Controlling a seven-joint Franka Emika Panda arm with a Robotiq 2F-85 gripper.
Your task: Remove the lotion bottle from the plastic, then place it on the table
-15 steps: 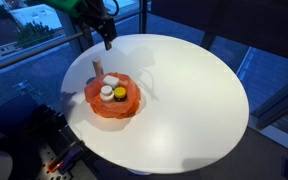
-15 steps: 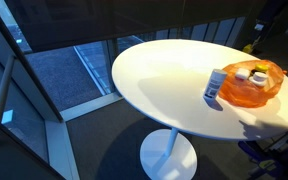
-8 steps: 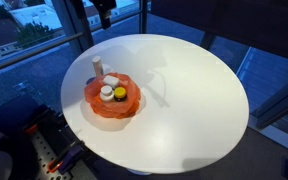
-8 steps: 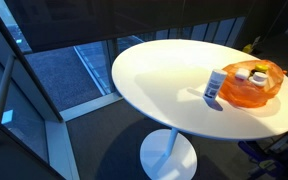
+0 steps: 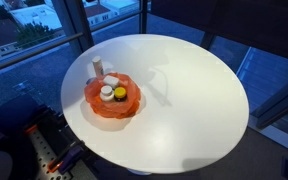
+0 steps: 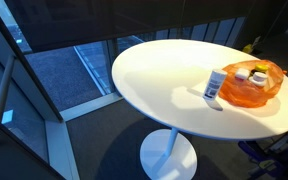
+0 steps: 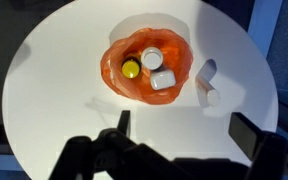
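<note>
The lotion bottle (image 5: 96,68) stands upright on the white round table (image 5: 184,90), just beside the orange-red plastic container (image 5: 111,98) and outside it. Both exterior views show this; the bottle (image 6: 215,86) is next to the container (image 6: 252,86) on the table (image 6: 164,70). In the wrist view the bottle (image 7: 206,88) is right of the container (image 7: 119,70), which holds a yellow-topped container (image 7: 131,68) and two white-topped ones (image 7: 156,68). My gripper (image 7: 186,130) is open and empty, high above the table (image 7: 54,100). It is out of view in both exterior views.
The table's edge lies close to the container and bottle. Glass walls and dark window frames (image 5: 144,15) stand behind the table. Equipment with cables (image 5: 54,150) sits below the table's edge. The table pedestal (image 6: 167,155) stands on dark floor.
My gripper has risen from just above the bottle and left the exterior view's top edge. The bottle and the container have not moved.
</note>
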